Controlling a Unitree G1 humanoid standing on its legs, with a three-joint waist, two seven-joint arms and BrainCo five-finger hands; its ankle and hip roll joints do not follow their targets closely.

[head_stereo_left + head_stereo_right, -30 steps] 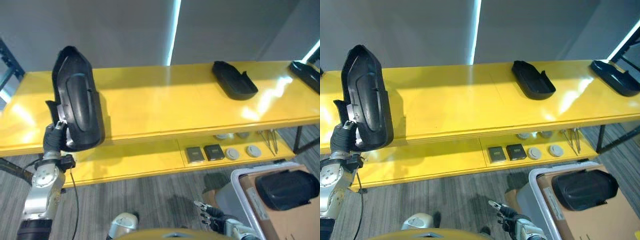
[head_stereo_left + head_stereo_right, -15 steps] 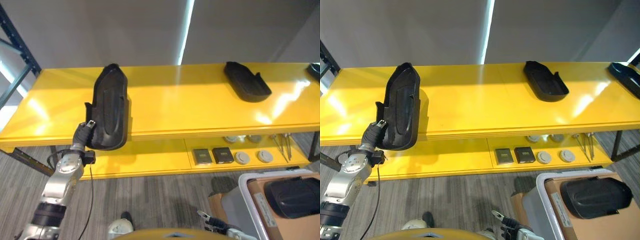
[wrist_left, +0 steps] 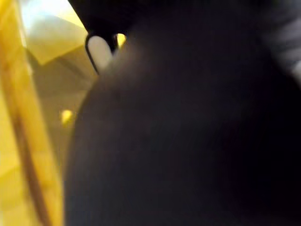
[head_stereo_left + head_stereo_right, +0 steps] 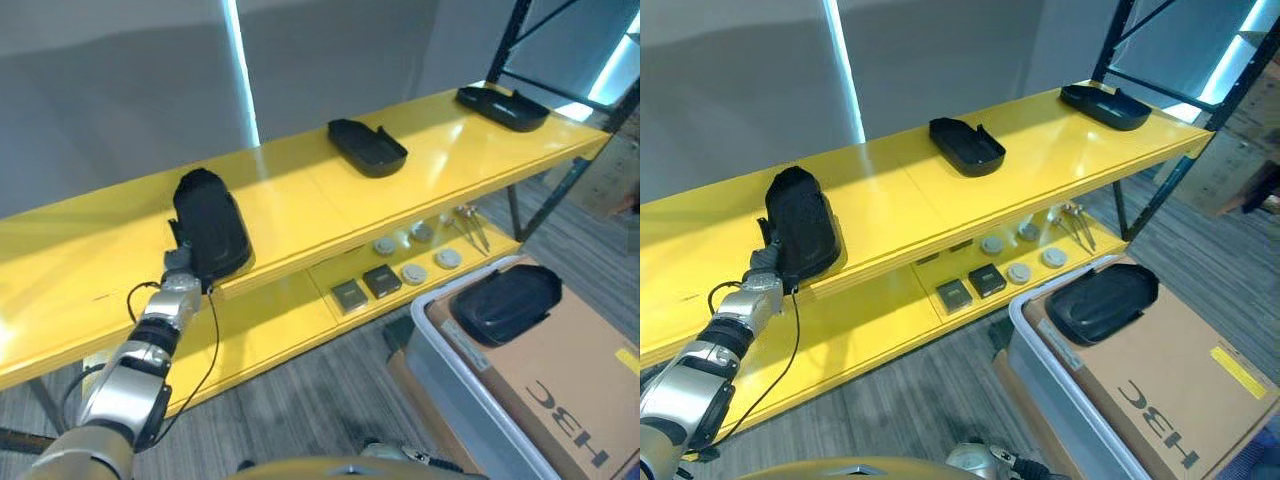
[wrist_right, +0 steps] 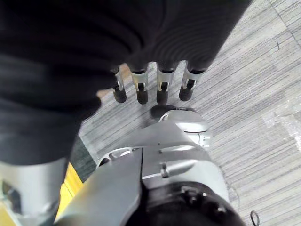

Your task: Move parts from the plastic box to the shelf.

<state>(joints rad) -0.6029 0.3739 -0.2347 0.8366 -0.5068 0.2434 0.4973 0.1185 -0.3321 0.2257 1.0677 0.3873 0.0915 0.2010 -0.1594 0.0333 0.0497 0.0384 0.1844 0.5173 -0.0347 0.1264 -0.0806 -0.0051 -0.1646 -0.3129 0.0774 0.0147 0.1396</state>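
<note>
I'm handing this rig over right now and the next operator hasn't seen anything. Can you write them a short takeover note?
Left hand: at the near edge of the yellow shelf's top board, against a black plastic part resting there; grip hidden, can't confirm release.
Right hand: idle, low over the floor, fingers straight, holding nothing.
Done: two more black parts on the top board, one mid-shelf, one at the far end.
Left: one black part lies on cardboard in the grey plastic box.
</note>
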